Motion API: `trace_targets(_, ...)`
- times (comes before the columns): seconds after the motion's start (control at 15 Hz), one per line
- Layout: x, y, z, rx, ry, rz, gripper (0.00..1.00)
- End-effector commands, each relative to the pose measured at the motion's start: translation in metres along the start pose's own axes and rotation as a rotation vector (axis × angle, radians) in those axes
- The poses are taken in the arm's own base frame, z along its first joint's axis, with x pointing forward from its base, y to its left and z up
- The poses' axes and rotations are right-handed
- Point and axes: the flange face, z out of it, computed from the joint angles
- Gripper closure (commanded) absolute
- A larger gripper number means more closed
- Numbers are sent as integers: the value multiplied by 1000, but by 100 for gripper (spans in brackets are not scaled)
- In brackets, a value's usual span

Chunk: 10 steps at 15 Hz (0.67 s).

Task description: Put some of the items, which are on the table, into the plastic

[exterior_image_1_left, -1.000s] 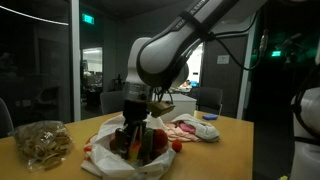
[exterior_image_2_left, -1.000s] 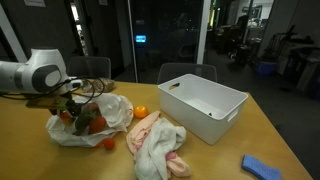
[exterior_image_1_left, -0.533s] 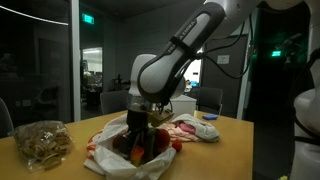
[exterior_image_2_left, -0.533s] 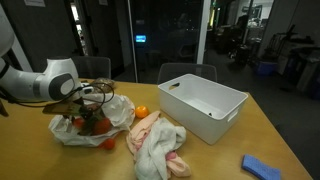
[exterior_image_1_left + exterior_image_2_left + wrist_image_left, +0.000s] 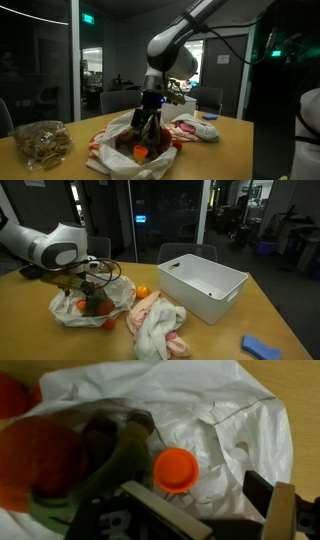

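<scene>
wrist view: hovering over the plastic [image 5: 230, 420], fingers [image 5: 160, 508] spread wide and empty, several items [image 5: 177, 468] already inside, one orange piece [image 5: 141, 291] in an exterior view not yet in, just beside the plastic on the table [image 5: 215, 340].

plastic [image 5: 228, 418]: white | round item [image 5: 176, 468]: orange | table [image 5: 300, 385]: tan | box [image 5: 205, 285]: white

Items [image 5: 141, 152] inside the plastic [image 5: 118, 292] on the table [image 5: 230, 332], cloth heap [image 5: 155, 325] between it and the box [image 5: 215, 305]
</scene>
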Motion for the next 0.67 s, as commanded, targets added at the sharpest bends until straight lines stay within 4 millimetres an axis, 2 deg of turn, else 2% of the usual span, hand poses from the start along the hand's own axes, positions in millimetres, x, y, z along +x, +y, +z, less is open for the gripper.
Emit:
trace_targets(0.0, -37, 26, -45, -33, 5, 154, 1)
trace_targets(0.13, -52, 49, -51, -91, -14, 267, 0)
trace_targets(0.27, -67, 68, -46, -155, -39, 358, 0)
trace_targets(0.6, -88, 77, -8, -228, -97, 457, 0)
